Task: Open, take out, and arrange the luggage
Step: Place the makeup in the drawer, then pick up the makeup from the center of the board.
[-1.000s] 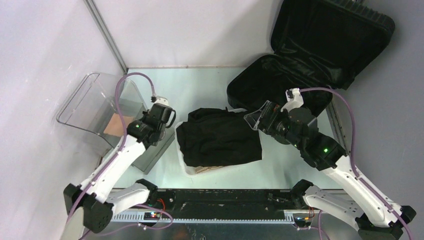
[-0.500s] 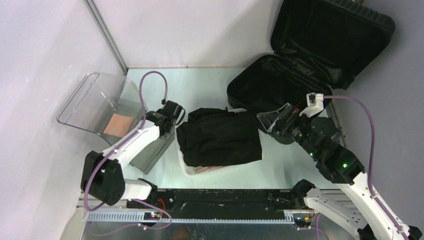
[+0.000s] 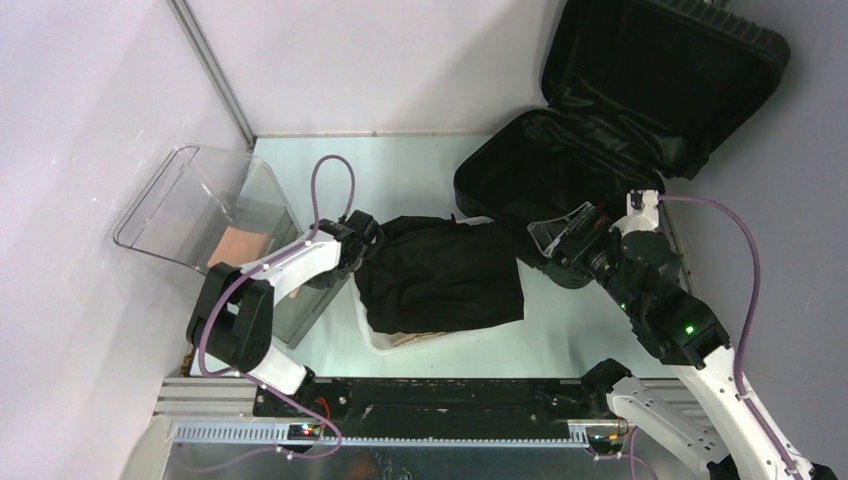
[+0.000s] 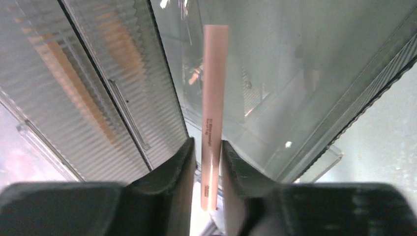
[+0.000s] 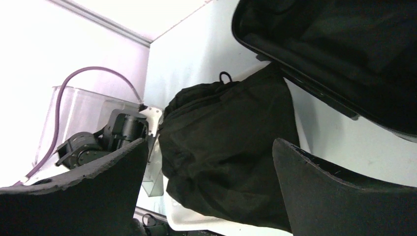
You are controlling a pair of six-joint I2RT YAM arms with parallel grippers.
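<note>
While open, luggage (image 3: 560, 170); garment (image 3: 440, 275) in basket (image 3: 386, 343).

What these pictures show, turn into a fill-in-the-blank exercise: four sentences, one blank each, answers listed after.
1. The suitcase at the far right has its lid ____.
2. Over the white basket lies a garment coloured ____.
3. The right gripper, jaws wide apart, holds ____.
4. The left gripper has a thin pink strip between its two ____.
Missing words: open; black; nothing; fingers.
</note>
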